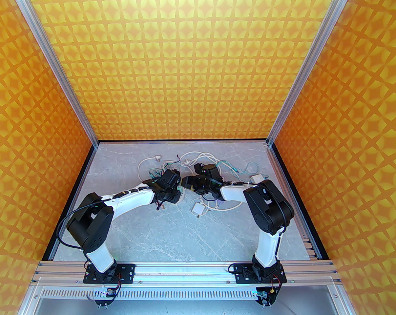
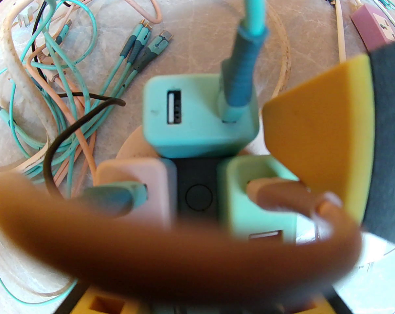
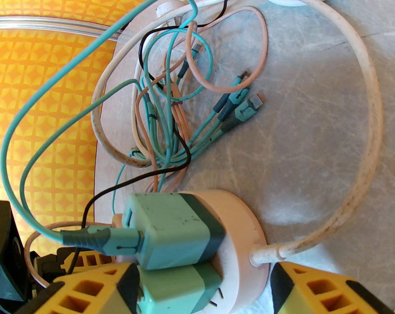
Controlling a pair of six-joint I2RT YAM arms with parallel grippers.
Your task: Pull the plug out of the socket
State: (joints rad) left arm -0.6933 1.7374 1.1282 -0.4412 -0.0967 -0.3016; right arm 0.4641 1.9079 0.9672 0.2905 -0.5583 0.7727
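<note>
A round pink socket lies on the grey table among cables. Three chargers stand in the socket: a teal charger with a teal cable in it, a pink charger and a green charger. The green charger sits upright, with no prongs showing. My right gripper straddles the green charger and the socket rim with its jaws wide apart. One of the right gripper's yellow fingers shows beside the teal charger. My left gripper hovers over the socket. A blurred cable hides most of its fingers.
A tangle of teal, peach and black cables lies beside the socket. A thick white cord loops away from it. A mauve adapter and two white adapters lie nearby. Orange walls close in three sides.
</note>
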